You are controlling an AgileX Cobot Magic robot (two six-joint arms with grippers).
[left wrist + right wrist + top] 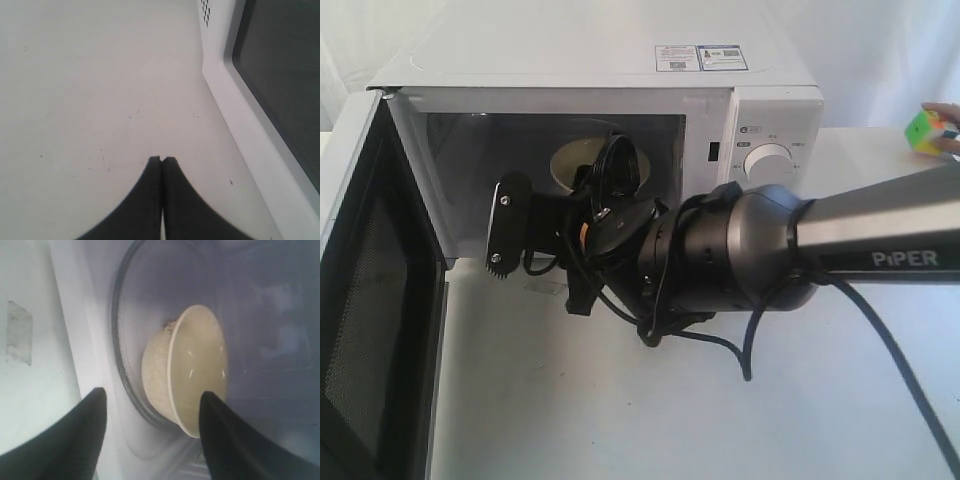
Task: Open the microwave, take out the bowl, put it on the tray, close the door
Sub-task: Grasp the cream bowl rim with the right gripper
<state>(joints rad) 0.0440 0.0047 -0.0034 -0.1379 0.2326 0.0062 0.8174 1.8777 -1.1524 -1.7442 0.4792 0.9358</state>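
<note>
Right gripper (152,392), its fingers spread wide, reaches into the open microwave (620,60) and is aimed at the bowl (195,365) just ahead of it. That cream bowl sits on the glass turntable (125,330) inside the cavity. The door (360,300) is swung fully out to the left. Close beside it, the left gripper (161,159) hovers over the white table (75,75) with its fingers pressed together. Far right, a multicoloured cube (927,131) is held in someone's fingers.
</note>
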